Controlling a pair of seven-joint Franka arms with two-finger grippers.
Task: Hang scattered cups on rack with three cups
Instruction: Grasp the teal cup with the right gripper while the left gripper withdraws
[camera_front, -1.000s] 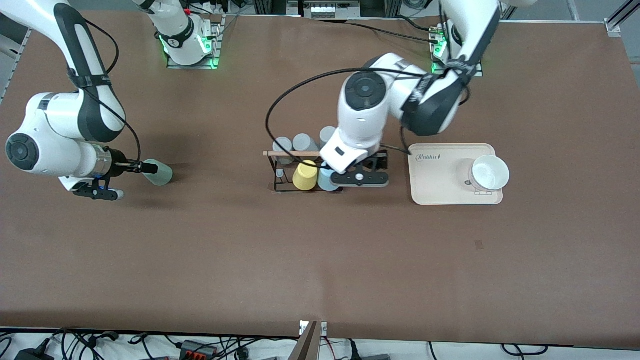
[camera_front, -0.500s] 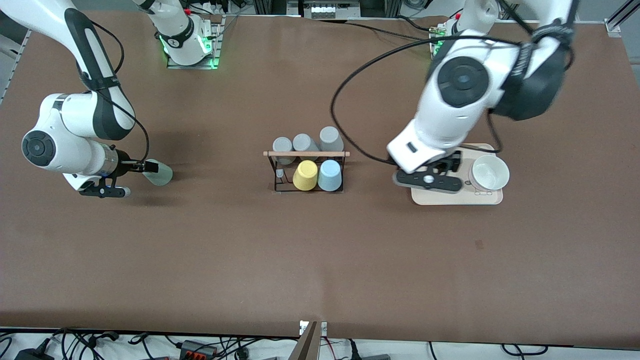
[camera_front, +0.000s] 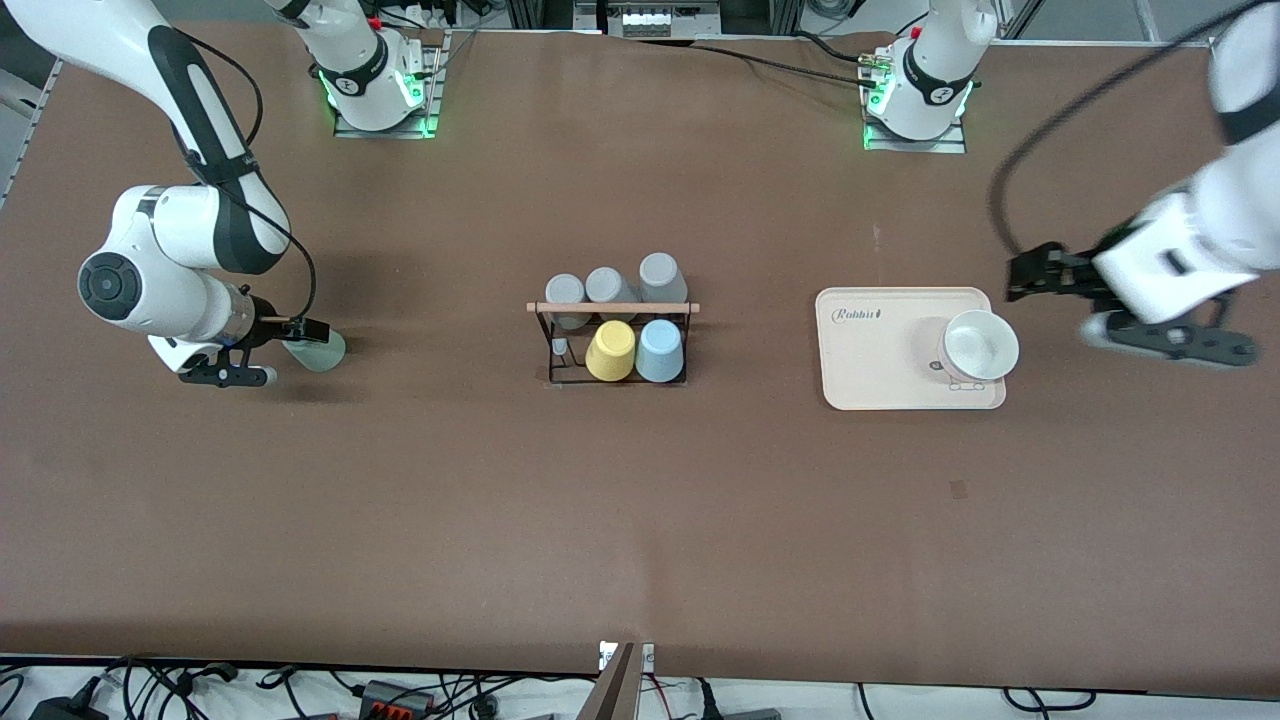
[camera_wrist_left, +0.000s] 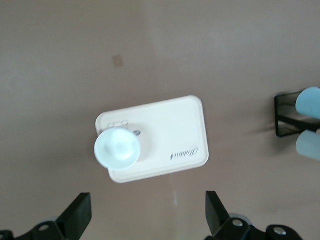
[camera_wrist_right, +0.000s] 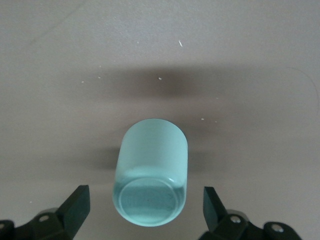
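Tabletop (camera_front: 640, 520), right gripper (camera_front: 312, 333) astride mint cup (camera_wrist_right: 151, 182)

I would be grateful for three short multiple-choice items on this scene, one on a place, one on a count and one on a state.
1. Where is the light blue cup?
A. on the cream tray
B. on the rack, beside the yellow cup
C. lying on the table by the right gripper

2. How many grey cups are on the rack?
A. one
B. three
C. five

3. How is the mint green cup?
A. standing upside down on the table
B. hung on the rack
C. standing in the white bowl

Answers: 1 B, it sits next to the yellow cup under the wooden rod. 2 B, three grey cups line the row farther from the front camera. 3 A, it stands upside down between the open fingers of the right gripper, untouched; the left gripper, open, is over the table near the cream tray.
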